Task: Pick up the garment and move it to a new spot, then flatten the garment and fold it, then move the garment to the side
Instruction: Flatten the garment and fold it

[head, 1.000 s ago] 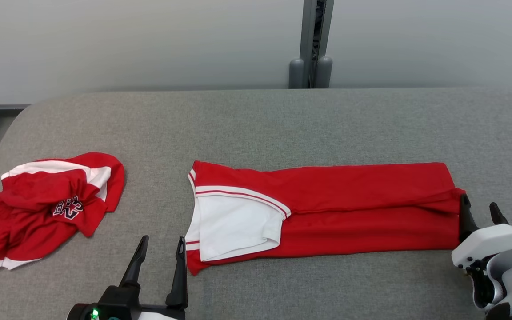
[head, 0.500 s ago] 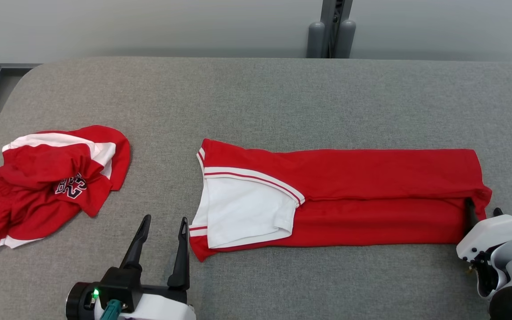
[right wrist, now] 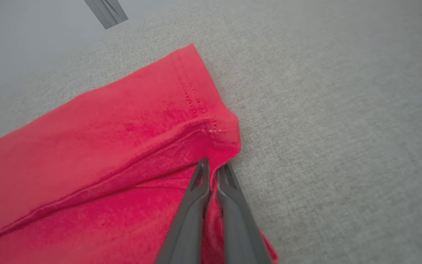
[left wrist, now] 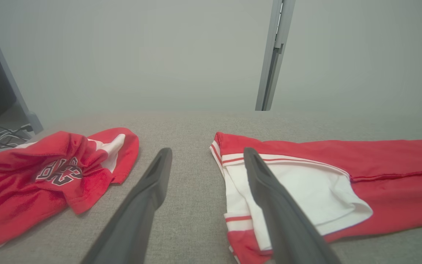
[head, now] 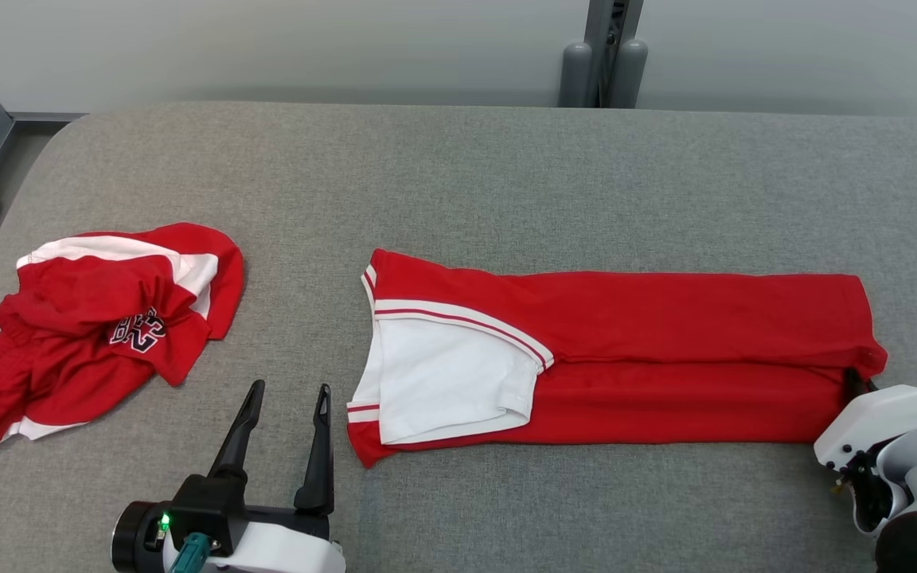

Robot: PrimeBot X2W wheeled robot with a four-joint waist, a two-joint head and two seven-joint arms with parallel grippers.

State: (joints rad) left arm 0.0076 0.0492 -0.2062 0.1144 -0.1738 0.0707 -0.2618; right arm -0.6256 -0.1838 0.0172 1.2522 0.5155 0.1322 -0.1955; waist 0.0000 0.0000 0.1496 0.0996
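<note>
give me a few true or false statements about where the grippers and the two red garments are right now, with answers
1. The right gripper is shut on the right end of the folded garment. True.
2. The left gripper is shut on cloth. False: it is open and holds nothing, near the folded garment's left end.
3. A crumpled garment lies on the table to the left of the folded one. True.
4. The two garments overlap. False: bare table separates them.
5. The white sleeve sits at the folded garment's right end. False: it is at the left end.
</note>
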